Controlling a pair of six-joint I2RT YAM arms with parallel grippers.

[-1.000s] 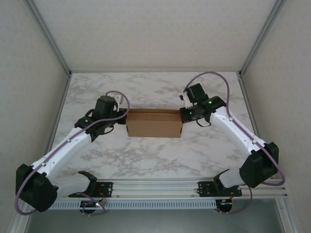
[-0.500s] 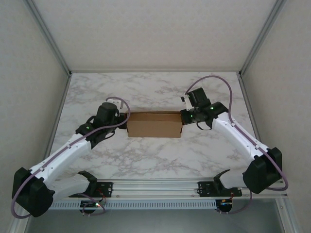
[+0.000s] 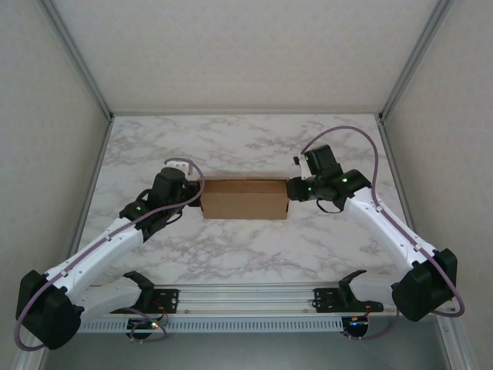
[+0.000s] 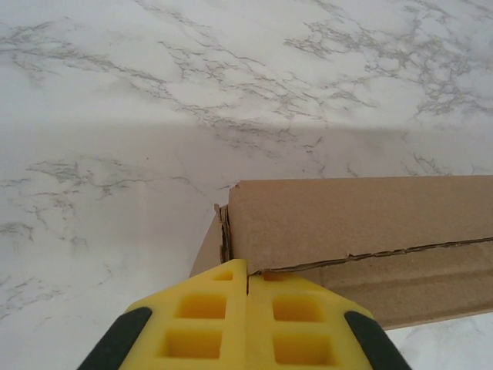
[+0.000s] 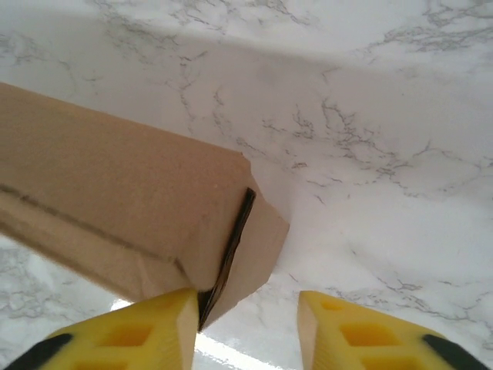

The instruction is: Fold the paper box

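Top external hides the fingertips at both ends of the paper box [image 3: 245, 199]; wrist views show left gripper [image 4: 247, 271] closed on the box's edge, right gripper [image 5: 246, 304] parted, gripping nothing, box cropped.

L gripper [image 4: 247, 279] closed; R gripper [image 5: 245, 310] jaws apart.

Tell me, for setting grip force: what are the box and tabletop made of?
The paper box: matte brown cardboard, judging by its fibrous, ragged cut edge and creases. The table: smooth, white with grey veining, marble-look; stone or printed laminate, I cannot tell.
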